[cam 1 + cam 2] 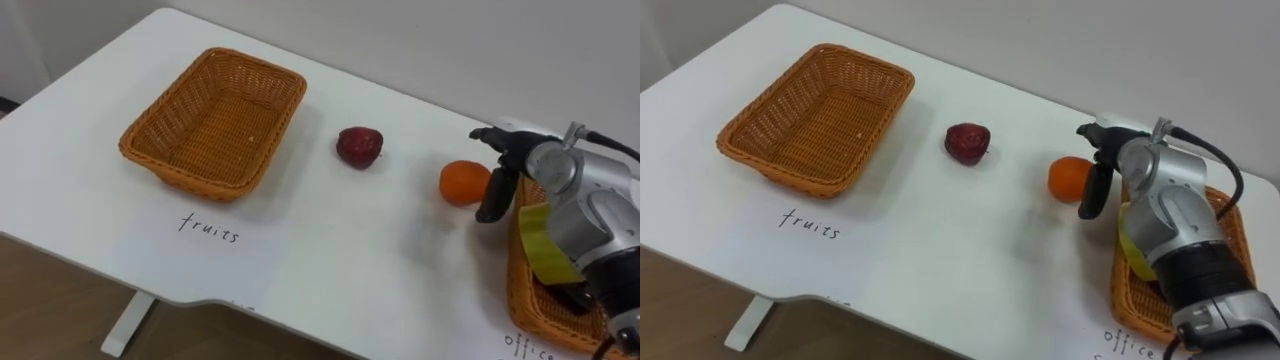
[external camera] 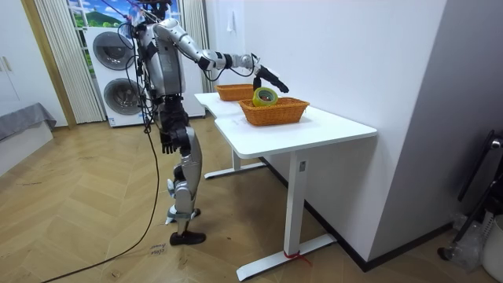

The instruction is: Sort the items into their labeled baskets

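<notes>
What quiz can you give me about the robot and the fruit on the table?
1. True or false: the left basket has no fruit in it.
2. Which fruit is closest to the right robot hand? A) the orange B) the dark red fruit C) a banana
3. How many fruits lie on the table outside the baskets?

Key: 1. True. 2. A, the orange lies right beside the robot hand. 3. Two: the orange and the dark red fruit.
</notes>
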Robot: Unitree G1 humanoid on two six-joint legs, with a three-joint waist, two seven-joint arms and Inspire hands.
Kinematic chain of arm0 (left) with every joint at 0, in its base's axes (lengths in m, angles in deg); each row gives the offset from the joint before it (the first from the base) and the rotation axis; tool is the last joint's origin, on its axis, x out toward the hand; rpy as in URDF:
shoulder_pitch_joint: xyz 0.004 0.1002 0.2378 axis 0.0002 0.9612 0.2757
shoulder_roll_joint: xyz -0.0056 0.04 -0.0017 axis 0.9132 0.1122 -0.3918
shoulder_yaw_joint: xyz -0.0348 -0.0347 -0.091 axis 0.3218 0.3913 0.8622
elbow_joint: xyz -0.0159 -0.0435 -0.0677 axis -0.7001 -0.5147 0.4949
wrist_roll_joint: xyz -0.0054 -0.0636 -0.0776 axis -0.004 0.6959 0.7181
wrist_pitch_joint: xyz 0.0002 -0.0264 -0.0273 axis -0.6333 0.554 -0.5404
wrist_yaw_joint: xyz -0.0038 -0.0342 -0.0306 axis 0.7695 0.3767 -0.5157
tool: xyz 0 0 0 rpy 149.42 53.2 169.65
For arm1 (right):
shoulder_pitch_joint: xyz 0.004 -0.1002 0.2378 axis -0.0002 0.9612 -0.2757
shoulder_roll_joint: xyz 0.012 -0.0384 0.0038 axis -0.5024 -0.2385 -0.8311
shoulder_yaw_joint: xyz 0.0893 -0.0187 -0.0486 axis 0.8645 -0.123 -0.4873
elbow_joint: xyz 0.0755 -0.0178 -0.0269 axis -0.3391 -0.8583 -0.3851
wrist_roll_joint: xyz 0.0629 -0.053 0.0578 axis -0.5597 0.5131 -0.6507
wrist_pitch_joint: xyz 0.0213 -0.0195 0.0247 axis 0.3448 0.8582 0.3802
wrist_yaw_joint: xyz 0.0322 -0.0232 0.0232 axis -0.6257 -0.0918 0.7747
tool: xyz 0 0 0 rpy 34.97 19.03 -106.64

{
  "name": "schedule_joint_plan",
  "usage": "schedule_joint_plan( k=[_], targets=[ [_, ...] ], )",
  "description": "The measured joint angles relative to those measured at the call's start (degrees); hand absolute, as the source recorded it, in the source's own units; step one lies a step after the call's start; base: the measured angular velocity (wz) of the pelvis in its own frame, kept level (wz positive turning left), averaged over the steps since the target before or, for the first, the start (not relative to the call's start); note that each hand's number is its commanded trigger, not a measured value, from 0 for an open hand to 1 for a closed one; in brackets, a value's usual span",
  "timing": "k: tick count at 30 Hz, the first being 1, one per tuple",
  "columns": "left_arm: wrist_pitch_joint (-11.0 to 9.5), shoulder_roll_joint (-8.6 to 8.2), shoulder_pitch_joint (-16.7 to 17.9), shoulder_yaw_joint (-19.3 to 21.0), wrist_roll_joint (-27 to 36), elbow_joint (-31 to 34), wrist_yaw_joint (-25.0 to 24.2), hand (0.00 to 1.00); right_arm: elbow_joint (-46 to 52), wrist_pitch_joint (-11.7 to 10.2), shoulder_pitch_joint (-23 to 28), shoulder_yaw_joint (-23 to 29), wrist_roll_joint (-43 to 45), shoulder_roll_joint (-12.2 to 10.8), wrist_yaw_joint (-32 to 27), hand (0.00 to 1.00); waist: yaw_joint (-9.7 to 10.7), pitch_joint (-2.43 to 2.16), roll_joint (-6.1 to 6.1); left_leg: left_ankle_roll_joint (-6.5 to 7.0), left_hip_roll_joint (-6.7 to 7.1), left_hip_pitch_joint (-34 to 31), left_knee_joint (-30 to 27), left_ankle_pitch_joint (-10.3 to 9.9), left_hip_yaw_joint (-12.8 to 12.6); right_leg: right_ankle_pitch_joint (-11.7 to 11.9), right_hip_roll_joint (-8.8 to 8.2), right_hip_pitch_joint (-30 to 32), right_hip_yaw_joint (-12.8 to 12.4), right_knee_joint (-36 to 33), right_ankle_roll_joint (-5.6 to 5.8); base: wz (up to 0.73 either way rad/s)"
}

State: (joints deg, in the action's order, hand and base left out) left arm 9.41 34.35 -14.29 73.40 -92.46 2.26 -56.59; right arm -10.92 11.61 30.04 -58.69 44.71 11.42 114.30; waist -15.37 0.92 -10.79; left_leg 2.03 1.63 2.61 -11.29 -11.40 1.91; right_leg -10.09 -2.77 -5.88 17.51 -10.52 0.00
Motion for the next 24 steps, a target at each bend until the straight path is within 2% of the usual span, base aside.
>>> schedule_joint_plan(
  k=[5,10,16,24],
  targets=[
    [-0.2,0.12,-0.2,-0.7,-0.2,0.3,0.2,0.00,0.0,-0.1,0.0,0.0,-1.3,0.0,-0.1,0.00,-0.9,0.03,0.05,0.00,-0.02,0.0,-0.1,0.0,0.0,0.0,0.00,0.0,0.0,0.0,0.00,0.00],
    [-0.9,0.30,0.0,-1.2,-0.6,1.0,0.6,0.00,-0.2,-1.4,0.1,0.0,-2.4,-0.2,-1.8,0.00,-1.0,0.23,0.49,0.00,-0.02,-0.1,-0.3,0.0,0.1,0.0,-0.01,-0.1,0.0,0.0,0.00,0.01],
    [-1.0,0.33,0.1,-1.1,-0.9,1.0,1.3,0.00,-0.2,-2.1,0.1,0.0,-2.4,-0.2,-5.4,0.00,-0.9,-0.04,0.98,0.00,0.02,-0.1,-0.3,0.0,0.1,0.0,0.00,-0.1,0.1,0.0,0.00,0.00],
    [-1.1,0.41,1.6,-1.2,-0.9,1.1,1.5,0.00,-0.2,-2.8,0.3,0.0,-3.2,-0.3,-9.5,0.00,-0.7,-0.27,0.89,-0.01,0.01,0.1,-0.3,0.0,0.4,0.0,-0.02,-0.5,0.1,0.0,0.00,0.02]
  ],
)
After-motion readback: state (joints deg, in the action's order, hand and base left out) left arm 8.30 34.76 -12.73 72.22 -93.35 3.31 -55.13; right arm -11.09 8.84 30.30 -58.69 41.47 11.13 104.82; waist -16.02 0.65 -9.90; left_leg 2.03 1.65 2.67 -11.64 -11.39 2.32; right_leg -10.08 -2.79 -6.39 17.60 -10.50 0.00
